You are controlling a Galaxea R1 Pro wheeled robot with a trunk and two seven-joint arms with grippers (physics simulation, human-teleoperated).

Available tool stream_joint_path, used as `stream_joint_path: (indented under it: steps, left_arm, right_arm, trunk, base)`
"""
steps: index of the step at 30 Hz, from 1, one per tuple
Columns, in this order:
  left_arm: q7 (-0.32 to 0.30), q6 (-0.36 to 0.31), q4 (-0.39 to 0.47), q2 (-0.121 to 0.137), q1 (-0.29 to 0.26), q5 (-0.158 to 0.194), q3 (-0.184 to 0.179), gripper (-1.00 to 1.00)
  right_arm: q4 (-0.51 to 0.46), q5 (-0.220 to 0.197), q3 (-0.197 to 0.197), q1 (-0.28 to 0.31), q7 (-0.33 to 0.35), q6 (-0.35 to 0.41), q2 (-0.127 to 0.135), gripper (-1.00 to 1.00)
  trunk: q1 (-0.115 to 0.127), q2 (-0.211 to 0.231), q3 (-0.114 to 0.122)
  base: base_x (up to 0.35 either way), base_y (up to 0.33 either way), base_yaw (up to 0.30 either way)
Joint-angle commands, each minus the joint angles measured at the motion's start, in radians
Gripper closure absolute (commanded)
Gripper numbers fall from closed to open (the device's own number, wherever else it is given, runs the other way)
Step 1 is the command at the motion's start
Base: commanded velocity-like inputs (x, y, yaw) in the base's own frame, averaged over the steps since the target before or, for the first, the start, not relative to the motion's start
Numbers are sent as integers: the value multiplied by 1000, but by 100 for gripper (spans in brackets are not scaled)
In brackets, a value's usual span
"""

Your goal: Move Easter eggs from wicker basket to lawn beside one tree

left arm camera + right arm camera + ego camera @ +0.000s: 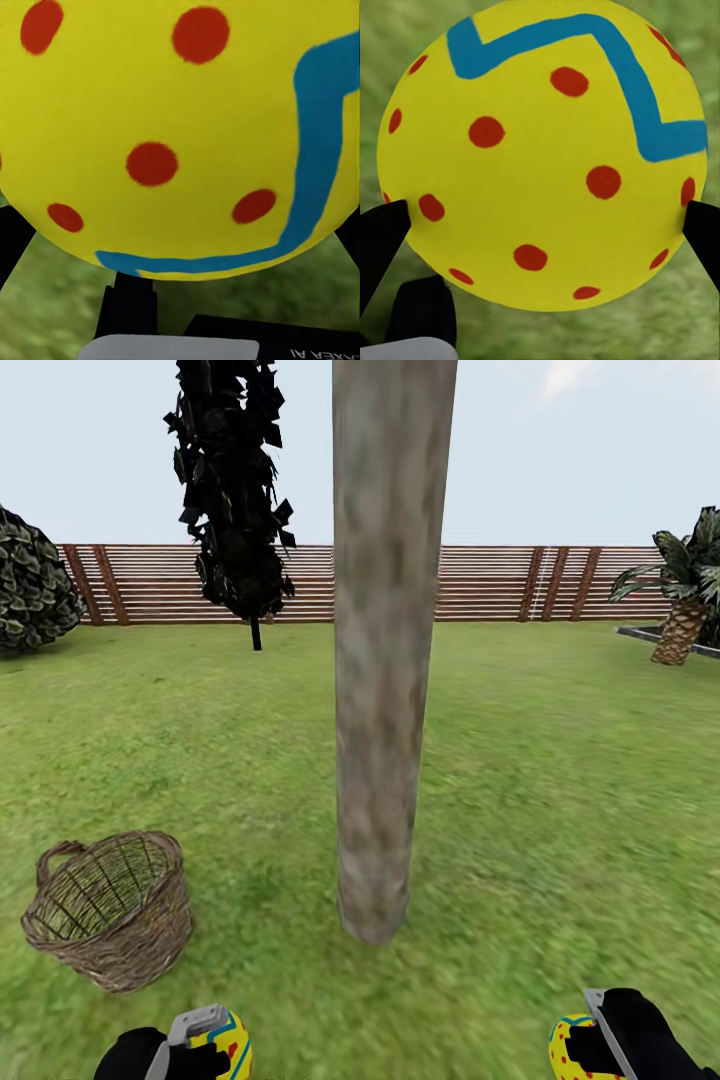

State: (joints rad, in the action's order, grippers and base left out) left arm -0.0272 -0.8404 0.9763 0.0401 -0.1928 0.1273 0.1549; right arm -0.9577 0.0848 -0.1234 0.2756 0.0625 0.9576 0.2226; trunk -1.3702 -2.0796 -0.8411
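Two eggs in hand. Left egg (228, 1042) clamped in the left gripper (200, 1040), jaws pressed on its sides; long axis cannot be told. Right egg (572, 1048) held likewise by the right gripper (598, 1045). Both low over the lawn (540, 780), just before the tree trunk (385, 660). Wicker basket (110, 910) stands left of the trunk, upright, mouth facing up.
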Motion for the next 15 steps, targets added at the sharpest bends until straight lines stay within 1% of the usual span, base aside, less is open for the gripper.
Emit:
stream_joint_path:
  steps: [1, 15]
  left_arm:
    - [-2, -5, 1, 0, 0, 3, 2, 100]
    - [-2, -5, 1, 1, 0, 3, 3, 100]
  right_arm:
    - [-1, 8, -1, 1, 7, 4, 0, 100]
    - [-1, 9, -1, 1, 7, 4, 0, 100]
  trunk:
    - [-4, -8, -4]
    - [-57, -106, -48]
  base:
    - [0, 0, 0]
    - [0, 0, 0]
